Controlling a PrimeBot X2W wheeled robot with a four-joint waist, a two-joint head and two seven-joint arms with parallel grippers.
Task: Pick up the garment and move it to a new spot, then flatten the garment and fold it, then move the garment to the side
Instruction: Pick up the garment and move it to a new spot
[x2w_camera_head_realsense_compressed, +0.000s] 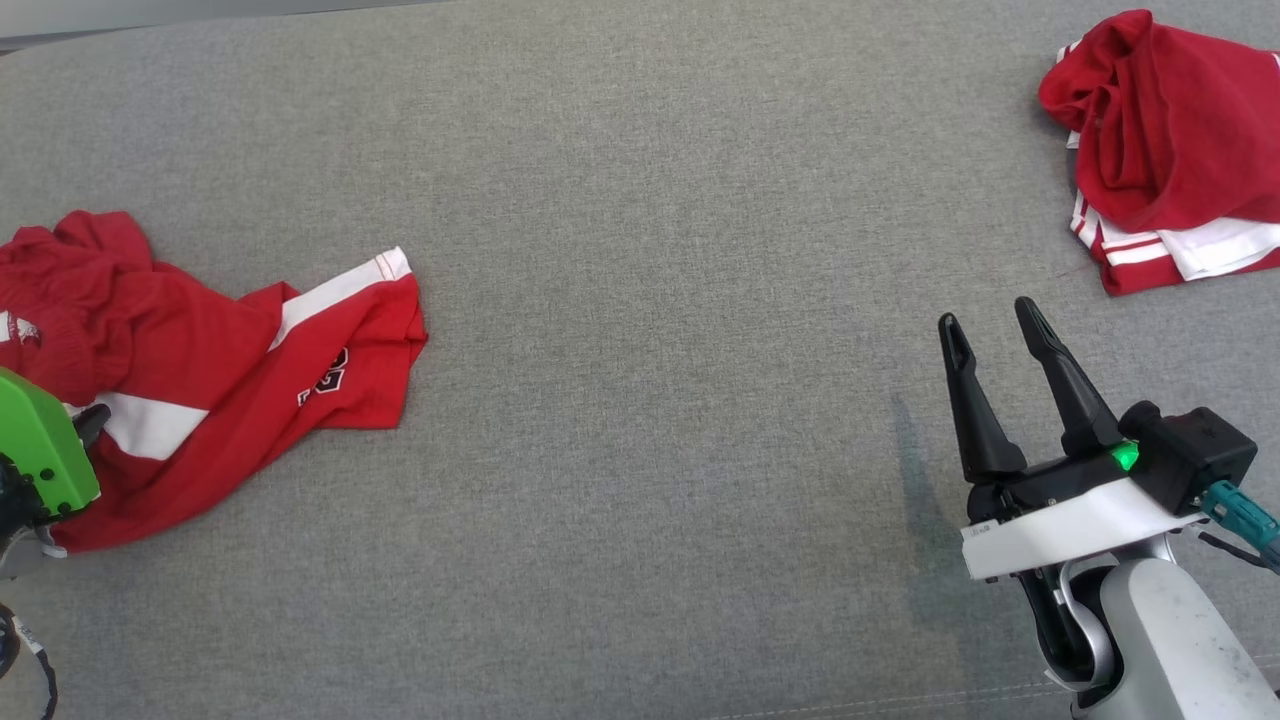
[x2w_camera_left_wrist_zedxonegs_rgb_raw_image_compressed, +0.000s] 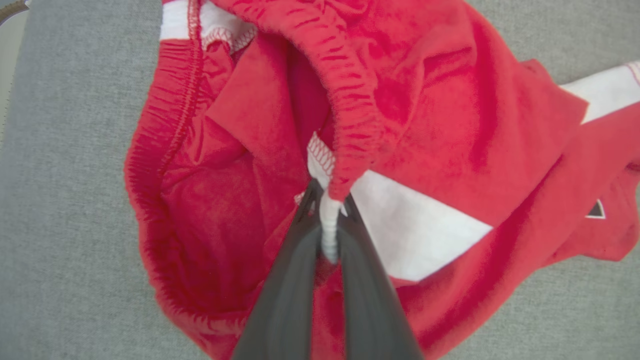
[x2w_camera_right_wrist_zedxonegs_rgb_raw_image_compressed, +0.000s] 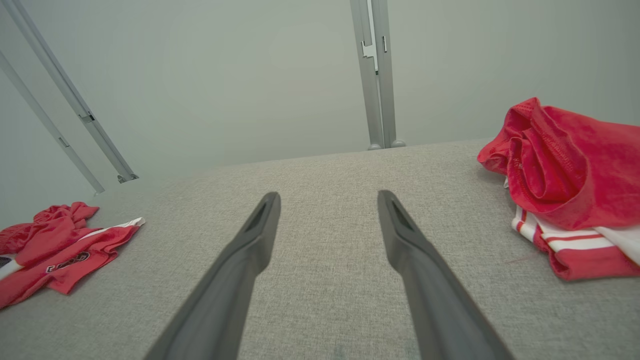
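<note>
Pick-up is in hand: the left pincer (x2w_camera_left_wrist_zedxonegs_rgb_raw_image_compressed: 329, 200), clamped on the waistband of the red garment (x2w_camera_head_realsense_compressed: 250, 390) lying crumpled on the worktop (x2w_camera_head_realsense_compressed: 640, 200) far from the red clothes pile (x2w_camera_head_realsense_compressed: 1160, 130), likely needs to lift and carry it, while the right pincer (x2w_camera_head_realsense_compressed: 988, 314) near that pile gapes empty.

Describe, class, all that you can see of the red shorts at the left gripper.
The shorts are red soft cloth with white stripes, a gathered elastic waistband and a dark logo. They lie crumpled on the grey cloth surface. The left gripper is shut on a fold at the waistband.
</note>
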